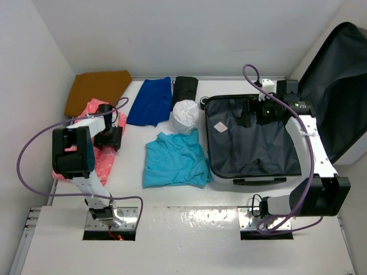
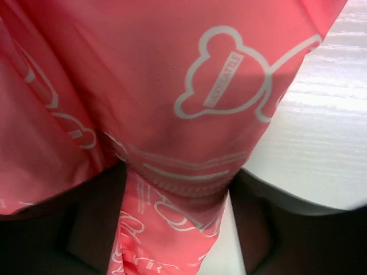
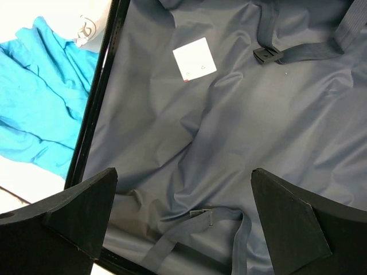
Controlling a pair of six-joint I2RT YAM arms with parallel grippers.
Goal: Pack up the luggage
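Observation:
The luggage (image 1: 252, 150) lies open at the right of the table, its dark grey lining up and nothing packed in it; its lid (image 1: 339, 86) leans on the right wall. My right gripper (image 1: 251, 112) hangs open and empty over the lining (image 3: 241, 126), with both fingers (image 3: 63, 220) wide apart. My left gripper (image 1: 109, 137) is at the table's left, closing on a pink garment (image 1: 102, 157). In the left wrist view the pink garment (image 2: 172, 86), with white bear prints, is bunched between the dark fingers (image 2: 86, 229) of my left gripper (image 2: 175, 229).
Between the arms lie a teal shirt (image 1: 175, 161), a white bundle (image 1: 184, 116), a blue garment (image 1: 150, 102) and a black roll (image 1: 184, 90); a brown garment (image 1: 97, 89) lies behind my left gripper. Straps (image 3: 189, 235) and a white tag (image 3: 194, 58) lie on the lining. Walls stand close on both sides.

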